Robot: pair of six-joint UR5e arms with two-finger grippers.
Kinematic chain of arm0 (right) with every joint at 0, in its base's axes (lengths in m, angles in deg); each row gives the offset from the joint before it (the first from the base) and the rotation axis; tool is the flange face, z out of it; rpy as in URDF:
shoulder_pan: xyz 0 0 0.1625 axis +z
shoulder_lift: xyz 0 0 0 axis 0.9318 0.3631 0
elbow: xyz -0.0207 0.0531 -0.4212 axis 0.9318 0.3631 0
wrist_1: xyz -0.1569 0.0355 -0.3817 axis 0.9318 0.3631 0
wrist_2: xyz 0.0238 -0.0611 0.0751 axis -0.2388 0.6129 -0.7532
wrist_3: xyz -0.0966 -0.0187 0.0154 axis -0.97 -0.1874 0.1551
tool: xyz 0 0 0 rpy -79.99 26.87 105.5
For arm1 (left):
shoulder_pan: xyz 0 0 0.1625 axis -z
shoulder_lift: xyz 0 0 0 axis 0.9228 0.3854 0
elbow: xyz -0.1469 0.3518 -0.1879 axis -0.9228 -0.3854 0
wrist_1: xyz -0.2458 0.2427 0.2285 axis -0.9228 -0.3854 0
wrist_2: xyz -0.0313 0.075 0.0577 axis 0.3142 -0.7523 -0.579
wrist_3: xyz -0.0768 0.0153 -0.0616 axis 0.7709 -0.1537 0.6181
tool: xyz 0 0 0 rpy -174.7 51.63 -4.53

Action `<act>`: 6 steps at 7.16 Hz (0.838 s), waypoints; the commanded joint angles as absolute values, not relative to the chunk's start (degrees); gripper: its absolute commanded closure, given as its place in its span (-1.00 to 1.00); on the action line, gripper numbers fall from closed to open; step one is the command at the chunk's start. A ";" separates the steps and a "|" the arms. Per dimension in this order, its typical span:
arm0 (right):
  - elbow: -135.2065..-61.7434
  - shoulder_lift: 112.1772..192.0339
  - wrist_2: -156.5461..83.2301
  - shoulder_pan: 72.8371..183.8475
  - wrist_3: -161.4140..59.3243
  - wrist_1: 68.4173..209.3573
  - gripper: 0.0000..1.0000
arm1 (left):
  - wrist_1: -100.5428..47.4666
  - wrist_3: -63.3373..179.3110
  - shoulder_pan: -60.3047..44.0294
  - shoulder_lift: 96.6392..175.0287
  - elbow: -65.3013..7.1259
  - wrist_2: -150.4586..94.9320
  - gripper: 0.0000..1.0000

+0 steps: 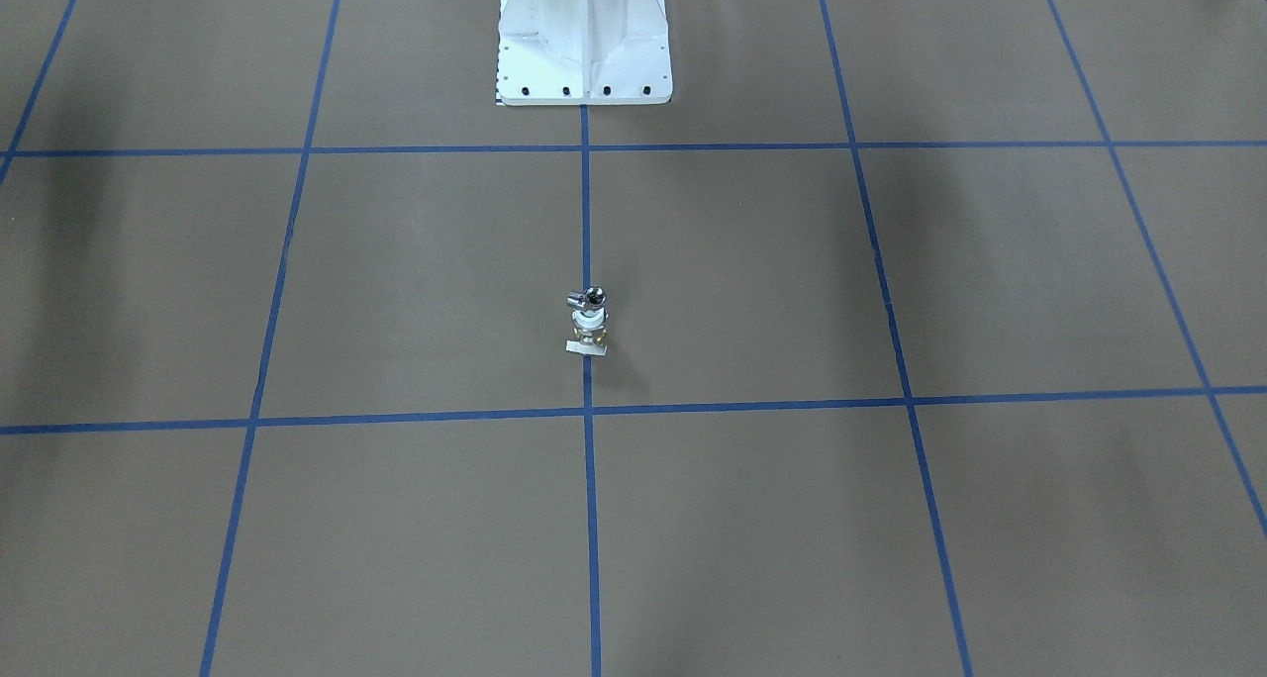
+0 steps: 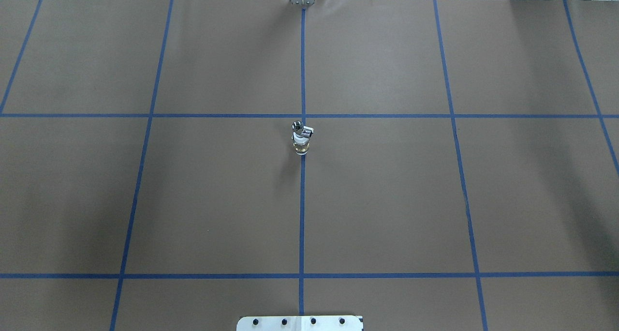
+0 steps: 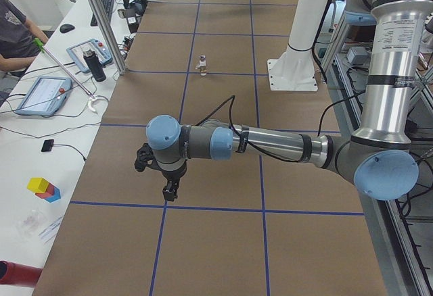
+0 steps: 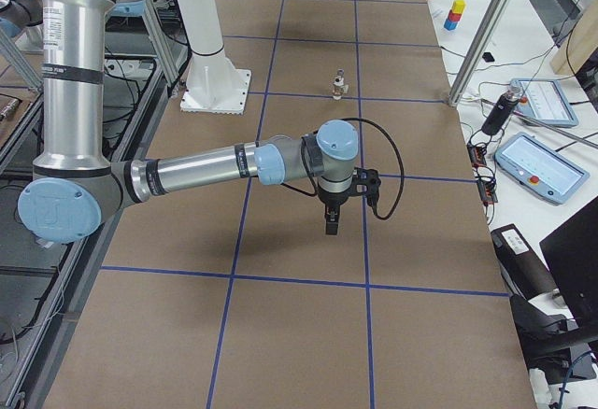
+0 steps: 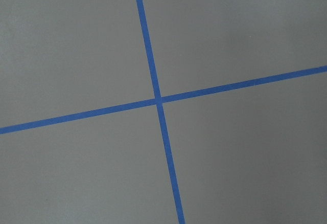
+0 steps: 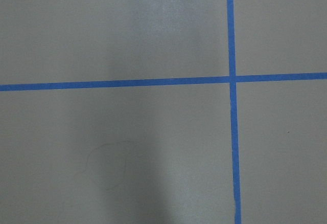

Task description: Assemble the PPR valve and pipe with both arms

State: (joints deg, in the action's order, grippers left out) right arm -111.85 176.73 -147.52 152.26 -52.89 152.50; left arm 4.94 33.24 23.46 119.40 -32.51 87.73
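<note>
Left end effector [image 3: 169, 189] and right end effector [image 4: 332, 222] poised over the counter [image 2: 193, 200], well apart from the parts; open or closed, cannot tell. PPR valve [image 2: 302, 146] upright mid-counter, pipe [image 2: 297, 126] apparently seated on top. Assembly seemingly done.

I see a brown table [image 2: 217, 200] gridded with blue tape [image 2: 302, 215]. A white desk [image 3: 20, 174] runs along one side, carrying tablets [image 3: 40, 94], a bottle [image 3: 96, 65] and coloured blocks [image 3: 43, 188]. The light is even.
</note>
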 commanded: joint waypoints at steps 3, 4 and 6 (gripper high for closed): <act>-110.16 176.60 -147.14 153.96 -57.61 152.58 -1.00 | 4.66 33.15 23.54 118.53 -32.60 87.72 -1.00; -110.07 176.69 -147.14 153.96 -57.61 152.58 -1.00 | 4.66 33.06 23.63 118.35 -32.51 87.72 -1.00; -110.07 176.78 -147.14 153.96 -57.61 152.58 -1.00 | 4.66 33.06 24.59 117.73 -32.60 87.72 -1.00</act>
